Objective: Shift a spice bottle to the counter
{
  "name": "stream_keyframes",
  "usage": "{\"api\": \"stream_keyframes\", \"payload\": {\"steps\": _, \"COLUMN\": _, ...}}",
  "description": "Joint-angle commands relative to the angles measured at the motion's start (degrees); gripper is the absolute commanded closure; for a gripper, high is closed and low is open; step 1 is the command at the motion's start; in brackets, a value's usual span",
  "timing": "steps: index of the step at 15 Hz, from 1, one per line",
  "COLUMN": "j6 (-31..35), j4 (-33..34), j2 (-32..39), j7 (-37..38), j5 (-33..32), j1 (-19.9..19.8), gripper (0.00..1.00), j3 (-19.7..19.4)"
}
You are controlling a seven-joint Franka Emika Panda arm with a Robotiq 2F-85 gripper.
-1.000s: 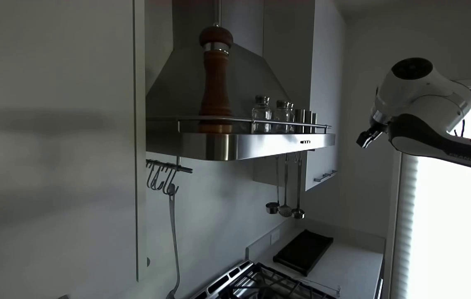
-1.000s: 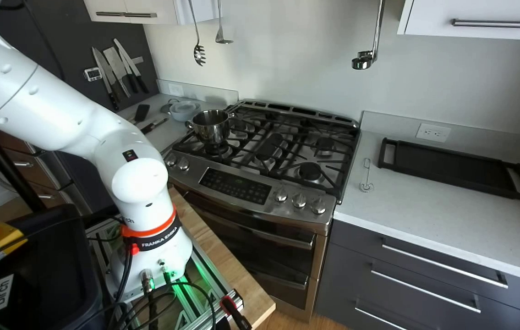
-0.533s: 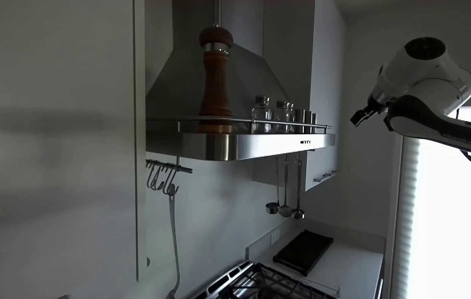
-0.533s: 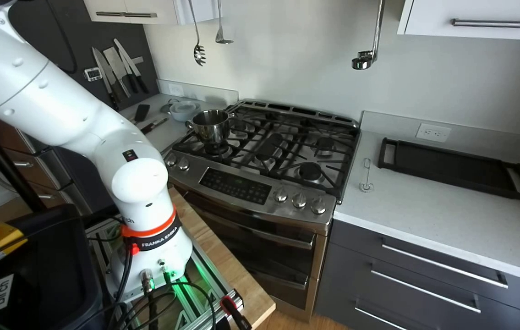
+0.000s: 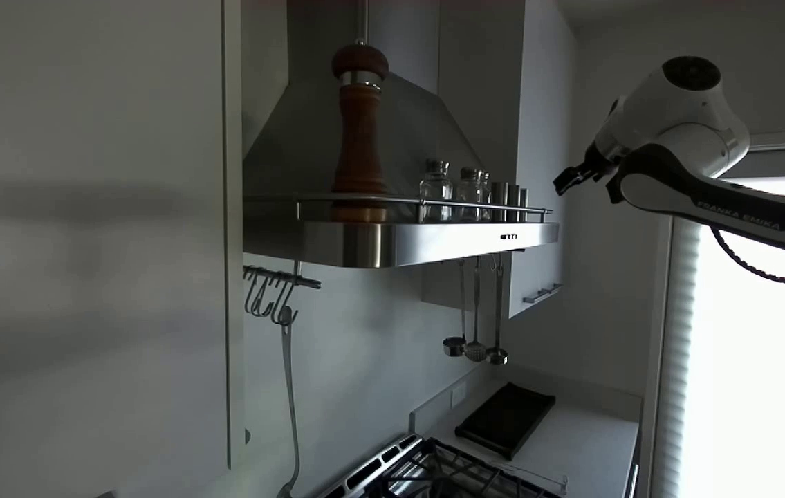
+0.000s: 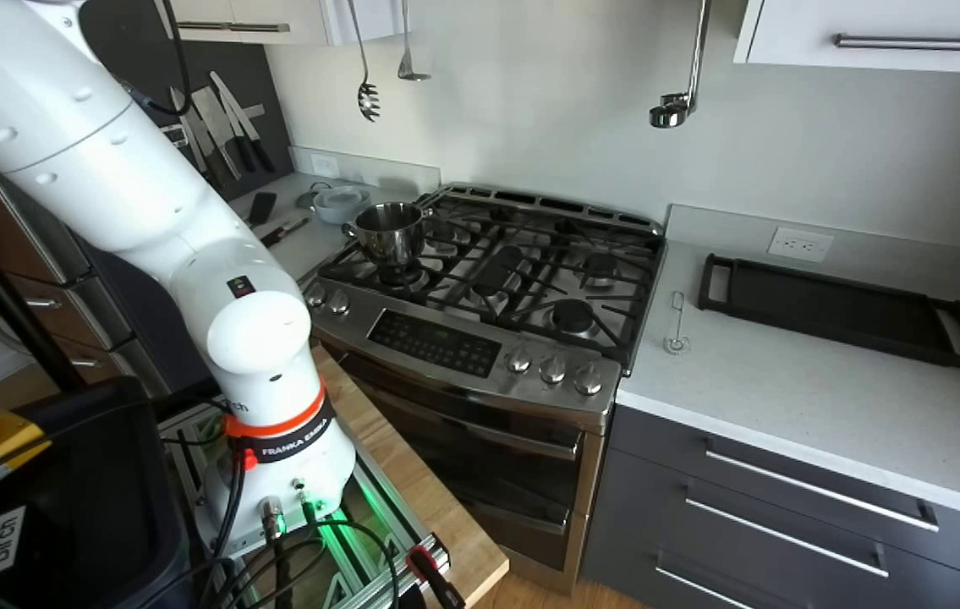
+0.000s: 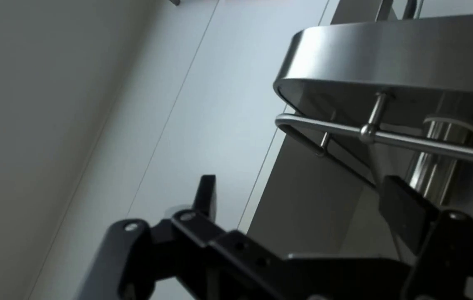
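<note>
Gripper [image 7: 300,189] carried upward and nearer range hood [image 5: 454,241] since earlier frame, arm [image 6: 133,169] swung with it. Fingers [image 7: 206,196] held spread wide. Glass spice bottles [image 5: 436,188] set upright on range hood behind rail [image 7: 407,141], near tall wooden mill [image 5: 359,145]; which one is meant cannot be told. Metal cylinder [image 7: 438,166] seen behind rail in wrist view. On pale counter [image 6: 784,389], black griddle [image 6: 843,313] and small whisk [image 6: 677,344] laid apart.
</note>
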Motion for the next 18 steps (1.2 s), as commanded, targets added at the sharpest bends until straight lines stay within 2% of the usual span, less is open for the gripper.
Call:
{"api": "stream_keyframes", "payload": {"steps": 1, "j6": 0.9, "j4": 5.4, "j2": 4.5, "j7": -1.8, "j5": 5.5, "j1": 0.0, "gripper": 0.00, "j3": 0.0}}
{"api": "stream_keyframes", "payload": {"steps": 7, "j6": 1.5, "j4": 9.5, "j2": 8.6, "j7": -4.1, "j5": 10.6, "j1": 1.2, "gripper": 0.00, "j3": -0.4}}
{"api": "stream_keyframes", "payload": {"steps": 13, "j6": 4.6, "j4": 9.4, "j2": 9.4, "j7": -7.8, "j5": 16.4, "j1": 1.6, "gripper": 0.00, "j3": -1.5}}
{"api": "stream_keyframes", "payload": {"steps": 18, "j6": 5.3, "j4": 8.8, "j2": 9.5, "j7": -10.0, "j5": 18.8, "j1": 1.3, "gripper": 0.00, "j3": -1.7}}
